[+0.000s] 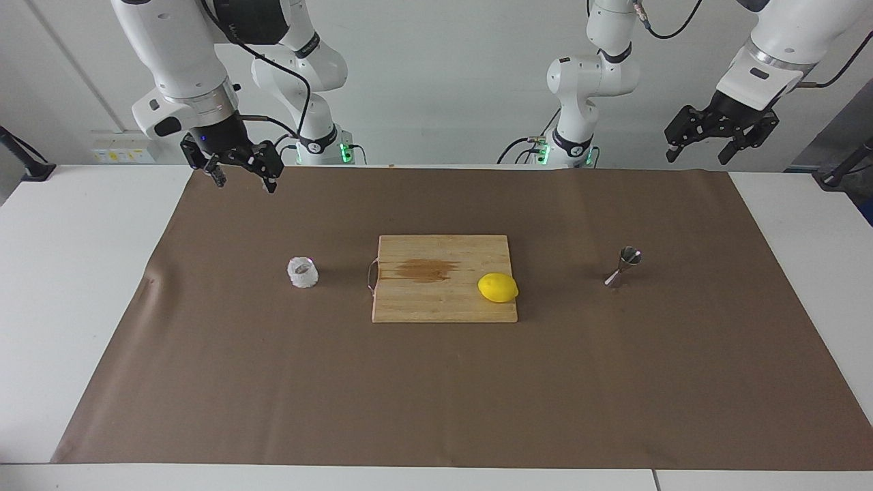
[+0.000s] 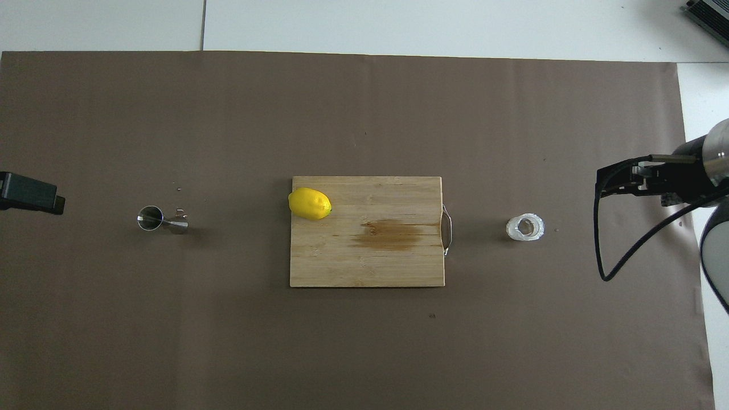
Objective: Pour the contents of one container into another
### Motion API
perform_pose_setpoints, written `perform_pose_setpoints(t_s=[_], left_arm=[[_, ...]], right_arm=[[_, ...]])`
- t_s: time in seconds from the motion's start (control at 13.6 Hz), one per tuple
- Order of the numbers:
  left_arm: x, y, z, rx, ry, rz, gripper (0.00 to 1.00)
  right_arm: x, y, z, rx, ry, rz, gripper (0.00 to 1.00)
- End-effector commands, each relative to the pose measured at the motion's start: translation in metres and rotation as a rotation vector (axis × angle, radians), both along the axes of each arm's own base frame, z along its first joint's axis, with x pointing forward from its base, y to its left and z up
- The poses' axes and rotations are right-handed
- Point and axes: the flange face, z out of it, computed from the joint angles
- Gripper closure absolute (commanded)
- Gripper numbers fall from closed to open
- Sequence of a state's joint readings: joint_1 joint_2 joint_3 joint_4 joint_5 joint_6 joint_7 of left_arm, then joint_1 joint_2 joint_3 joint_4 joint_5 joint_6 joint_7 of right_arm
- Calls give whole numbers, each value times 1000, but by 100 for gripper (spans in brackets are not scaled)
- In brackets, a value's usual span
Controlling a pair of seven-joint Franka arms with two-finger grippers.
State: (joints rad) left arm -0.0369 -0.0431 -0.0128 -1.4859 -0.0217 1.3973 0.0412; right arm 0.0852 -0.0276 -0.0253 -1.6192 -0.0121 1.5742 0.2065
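Two glossy white robot arms with black two-finger grippers

Each arm is built of rounded, glossy white shell segments joined at dark seams, with a brushed silver ring at the wrist above a black gripper body. The right arm's black two-finger gripper (image 1: 244, 179) carries pale markings on its housing; the left arm's black two-finger gripper (image 1: 704, 153) has angular, claw-like linkages. Thin black cables loop loosely from the wrists along the arms. The white bases glow with green indicator lights.
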Motion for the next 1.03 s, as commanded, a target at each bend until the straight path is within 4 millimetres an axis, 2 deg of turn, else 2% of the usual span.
perform_pose_setpoints(t_s=[0.0, 0.44, 0.59, 0.95], left_arm=[[-1, -1, -1, -10, 4, 13, 0], [5, 2, -10, -15, 23, 23, 0], [9, 7, -22, -17, 48, 33, 0], [39, 69, -76, -132, 138, 173, 0]], right_arm=[[-6, -4, 1, 18, -3, 11, 0], [-6, -4, 1, 18, -2, 11, 0], [-6, -4, 1, 18, -2, 11, 0], [-6, -4, 1, 18, -4, 11, 0]])
